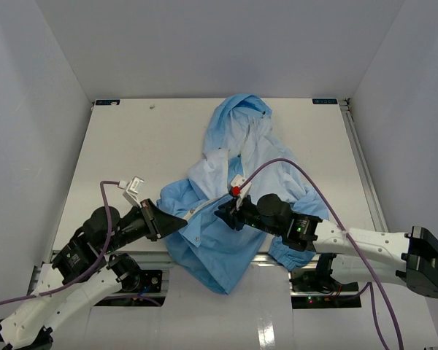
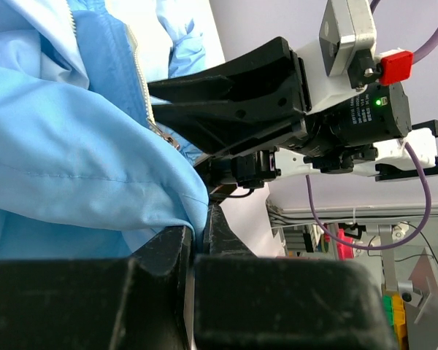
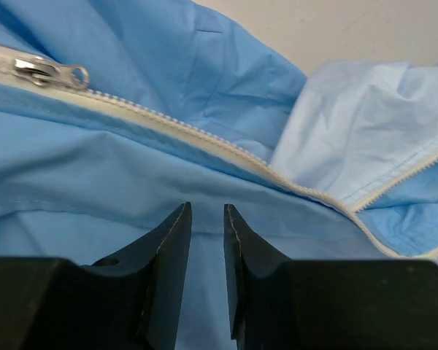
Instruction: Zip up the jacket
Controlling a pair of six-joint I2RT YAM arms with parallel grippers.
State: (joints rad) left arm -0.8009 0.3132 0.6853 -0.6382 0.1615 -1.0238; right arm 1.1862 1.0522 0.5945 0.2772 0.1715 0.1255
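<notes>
Blue jacket (image 1: pixel 237 146) sprawls from 12 o'clock edge to past 6 o'clock edge. Left gripper (image 2: pixel 197 237) clenched on it; right gripper (image 3: pixel 208 213) slightly parted, empty. Risk: slider (image 3: pixel 50 71) sits off at 10 o'clock, so closing here likely pinches cloth only.

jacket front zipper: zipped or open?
Open: the jacket lies spread, pale lining showing, and the right wrist view shows its zipper strips running apart. How far the slider travelled: cannot tell.

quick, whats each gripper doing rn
left gripper: closed on the jacket
right gripper: slightly open, holding nothing, just over the jacket
</notes>
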